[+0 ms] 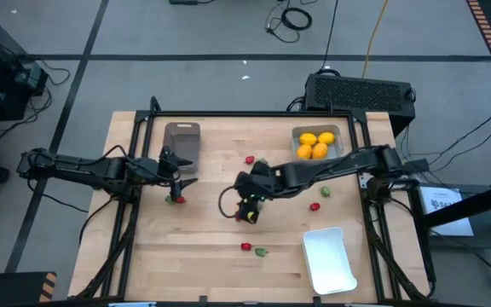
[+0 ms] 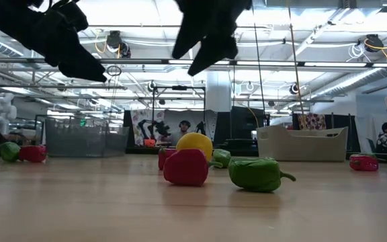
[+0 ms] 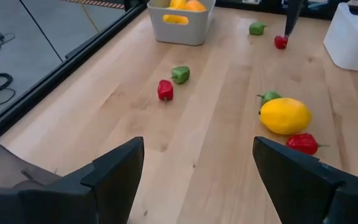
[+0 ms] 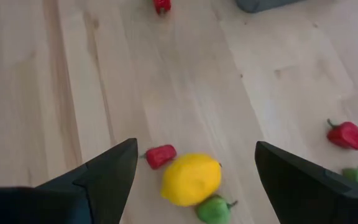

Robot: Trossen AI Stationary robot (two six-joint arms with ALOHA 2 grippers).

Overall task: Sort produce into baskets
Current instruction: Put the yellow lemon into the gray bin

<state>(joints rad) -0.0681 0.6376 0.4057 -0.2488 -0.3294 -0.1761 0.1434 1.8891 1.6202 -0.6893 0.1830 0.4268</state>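
A yellow lemon (image 4: 191, 178) lies on the table's middle, with a small red piece (image 4: 160, 155) and a small green piece (image 4: 215, 210) close beside it. My right gripper (image 1: 250, 203) hovers open above the lemon, fingers slanting down and standing to either side of it in the right wrist view. My left gripper (image 1: 177, 176) stands open at the table's left, near the brown-grey basket (image 1: 181, 141), with nothing between its fingers. The grey-blue basket (image 1: 316, 143) at the far right holds several citrus fruits. The white basket (image 1: 328, 258) sits at the near right.
Loose pieces lie scattered: a red one (image 1: 250, 159) toward the far side, a red-and-green pair (image 1: 176, 199) by my left gripper, green (image 1: 325, 192) and red (image 1: 315, 205) at the right, and red (image 2: 185, 167) and green (image 2: 257, 173) near the front edge.
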